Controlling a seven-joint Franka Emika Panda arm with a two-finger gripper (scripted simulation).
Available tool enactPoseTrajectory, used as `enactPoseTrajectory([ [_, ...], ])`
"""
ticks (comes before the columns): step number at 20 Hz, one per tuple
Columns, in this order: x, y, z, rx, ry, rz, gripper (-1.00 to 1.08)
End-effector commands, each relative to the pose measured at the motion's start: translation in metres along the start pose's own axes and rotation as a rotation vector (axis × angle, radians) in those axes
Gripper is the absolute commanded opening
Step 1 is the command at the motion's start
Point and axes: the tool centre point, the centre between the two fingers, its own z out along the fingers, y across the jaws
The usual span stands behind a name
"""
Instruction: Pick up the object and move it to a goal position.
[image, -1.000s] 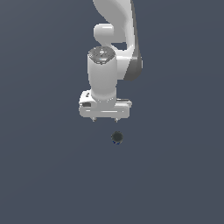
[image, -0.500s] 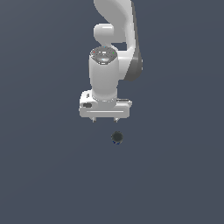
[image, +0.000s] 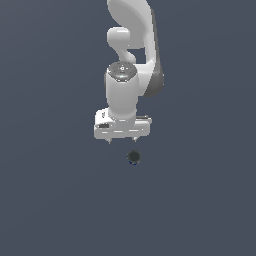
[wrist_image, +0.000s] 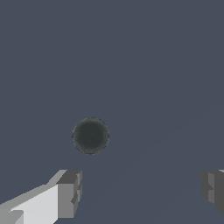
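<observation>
Hovering above the table (image: 45, 200), the gripper (image: 122, 141) has its fingers (wrist_image: 68, 192) spread wide and empty. One ball (image: 133, 157) lies just below them in the exterior view, untouched. Judging by this, grasp, lift and carry all remain; no goal marker shows.

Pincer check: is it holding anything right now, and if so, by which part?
Nothing is held. The pincer is open, and the ball lies apart from it on the floor, outside its fingers.

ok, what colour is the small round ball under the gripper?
Small round ball: nearly black, faint blue-grey tint; clearest in the wrist view.
</observation>
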Motion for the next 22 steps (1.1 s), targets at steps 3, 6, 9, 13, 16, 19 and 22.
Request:
enactPoseTrajectory([
  [3, 0.002, -0.009, 0.017, 0.003, -0.006, -0.095, 1.00],
  [6, 0.003, -0.016, 0.032, 0.007, -0.011, -0.179, 1.00],
  [9, 0.004, -0.026, 0.049, 0.014, -0.015, -0.274, 1.00],
  [13, 0.005, -0.037, 0.069, 0.024, -0.018, -0.387, 1.00],
  [16, 0.004, -0.044, 0.080, 0.032, -0.019, -0.455, 1.00],
  [19, 0.004, -0.050, 0.089, 0.038, -0.020, -0.506, 1.00],
  [22, 0.004, -0.054, 0.096, 0.043, -0.020, -0.543, 1.00],
])
